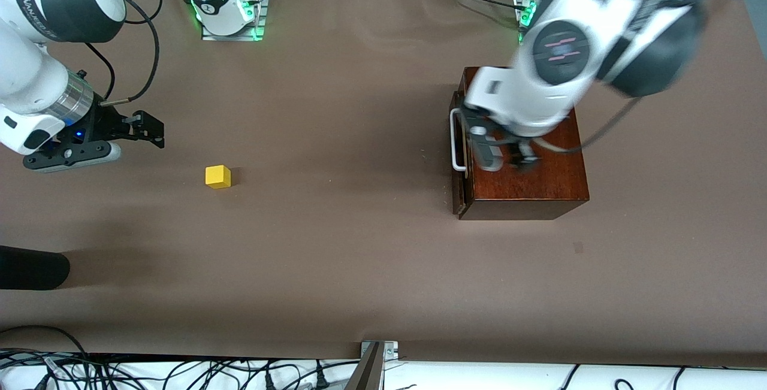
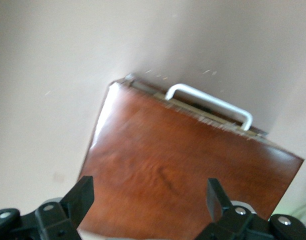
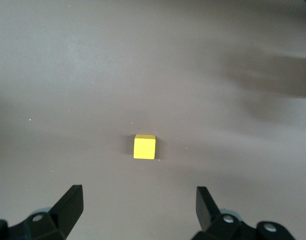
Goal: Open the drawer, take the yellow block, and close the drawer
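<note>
The yellow block (image 1: 218,176) lies on the bare brown table toward the right arm's end, outside the box; the right wrist view has this yellow block (image 3: 144,146) ahead of the fingers. My right gripper (image 1: 154,131) hovers open beside it, nothing between its fingers (image 3: 70,202). The dark wooden box (image 1: 527,180) stands toward the left arm's end. Its drawer (image 1: 460,198) sits almost flush, a thin pale strip showing by the white handle (image 1: 458,138), seen again as handle (image 2: 208,102). My left gripper (image 1: 508,161) is open over the box top (image 2: 173,170), blurred by motion.
A dark rounded object (image 1: 30,267) juts in at the right arm's end, nearer to the front camera than the block. A metal bracket (image 1: 374,357) sits at the table's near edge, with cables below it.
</note>
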You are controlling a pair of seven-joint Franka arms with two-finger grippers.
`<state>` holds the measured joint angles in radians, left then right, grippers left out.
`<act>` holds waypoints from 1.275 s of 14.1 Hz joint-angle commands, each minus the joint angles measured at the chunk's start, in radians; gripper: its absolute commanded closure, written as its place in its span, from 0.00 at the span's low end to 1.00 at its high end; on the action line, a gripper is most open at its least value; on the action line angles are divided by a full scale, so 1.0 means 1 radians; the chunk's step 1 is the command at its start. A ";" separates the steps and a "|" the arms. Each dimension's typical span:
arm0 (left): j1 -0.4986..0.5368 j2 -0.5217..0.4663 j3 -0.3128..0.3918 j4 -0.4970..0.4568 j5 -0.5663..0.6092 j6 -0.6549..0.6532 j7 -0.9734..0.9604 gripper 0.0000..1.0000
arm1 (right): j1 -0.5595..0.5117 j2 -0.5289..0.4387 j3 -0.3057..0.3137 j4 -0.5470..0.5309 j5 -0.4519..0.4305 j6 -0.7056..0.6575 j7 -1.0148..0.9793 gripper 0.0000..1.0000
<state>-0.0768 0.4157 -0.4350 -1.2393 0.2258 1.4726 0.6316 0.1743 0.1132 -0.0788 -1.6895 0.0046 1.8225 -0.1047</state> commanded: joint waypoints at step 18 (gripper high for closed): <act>-0.009 -0.471 0.473 -0.470 -0.267 0.152 -0.696 0.00 | -0.015 0.023 -0.009 0.028 0.006 -0.022 -0.089 0.00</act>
<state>-0.0820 -0.0140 0.0200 -1.6904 -0.0231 1.6600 -0.0520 0.1697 0.1212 -0.0925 -1.6880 0.0048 1.8217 -0.1722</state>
